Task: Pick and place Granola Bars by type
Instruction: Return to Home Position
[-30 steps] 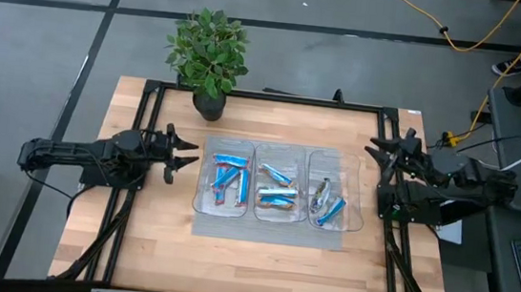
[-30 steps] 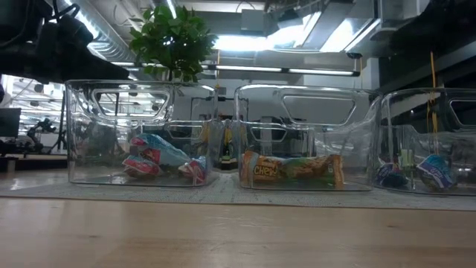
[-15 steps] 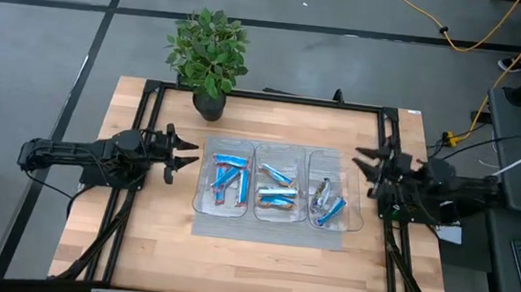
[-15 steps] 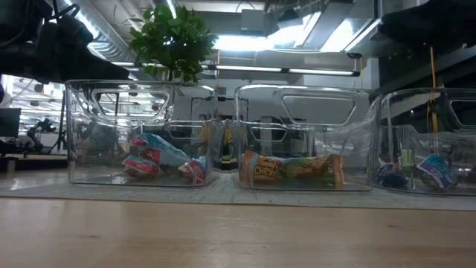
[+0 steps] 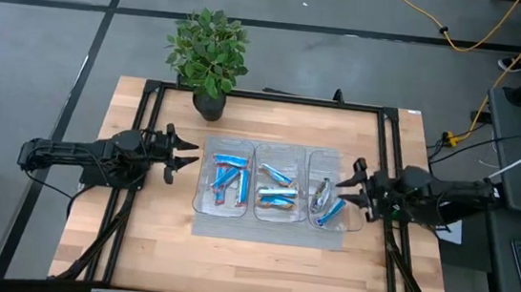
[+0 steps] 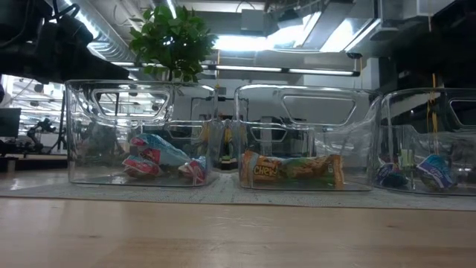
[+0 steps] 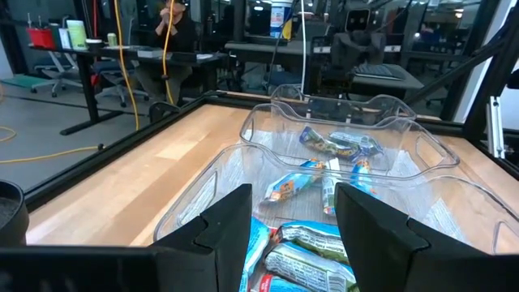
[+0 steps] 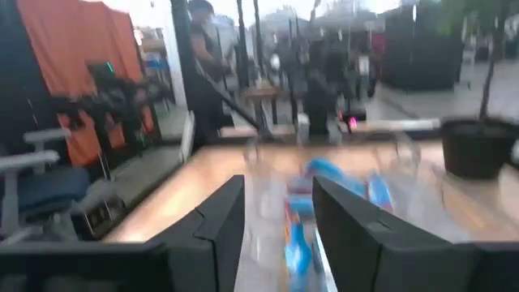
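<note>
High view: Granola Bars (image 5: 278,198), all inside three clear bins (image 5: 200,198), frame centre, long axes mixed. My right gripper (image 5: 346,187), fingers spread, empty, at the right bin's edge, nearer; left gripper (image 5: 189,156), spread, empty, just left of the bins.

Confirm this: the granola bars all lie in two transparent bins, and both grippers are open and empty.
Wrong on the count: the high view shows three transparent bins, the left bin, middle bin and right bin, each holding granola bars. The rest holds: the left gripper and right gripper are open and empty.
</note>
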